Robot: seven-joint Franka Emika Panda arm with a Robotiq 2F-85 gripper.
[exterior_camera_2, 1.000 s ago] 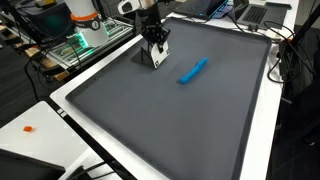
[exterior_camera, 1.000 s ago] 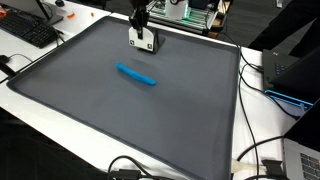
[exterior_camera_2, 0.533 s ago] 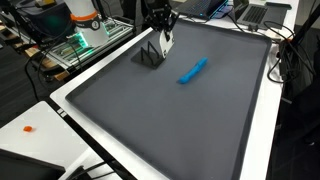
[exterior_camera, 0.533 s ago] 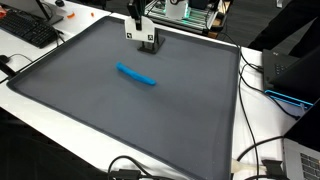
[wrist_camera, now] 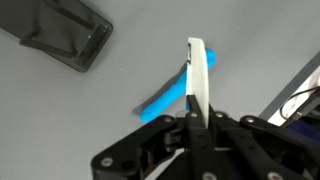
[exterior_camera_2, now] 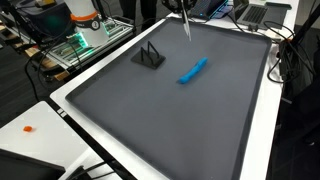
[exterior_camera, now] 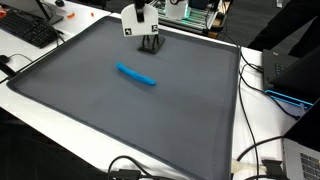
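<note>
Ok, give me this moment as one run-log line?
gripper: shut on white card, above gray mat | black stand: on mat, apart from card | blue object: flat on mat, untouched

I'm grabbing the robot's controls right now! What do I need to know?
Gripper: shut, holding a white card, hanging above the grey mat.
Small black wedge-shaped object: sits on the mat near one edge, clear of the gripper.
Blue stick-shaped object: lies flat near the mat's middle, apart from the black object.
Done: a white card is gripped.
Left: both things lie loose on the mat.
</note>
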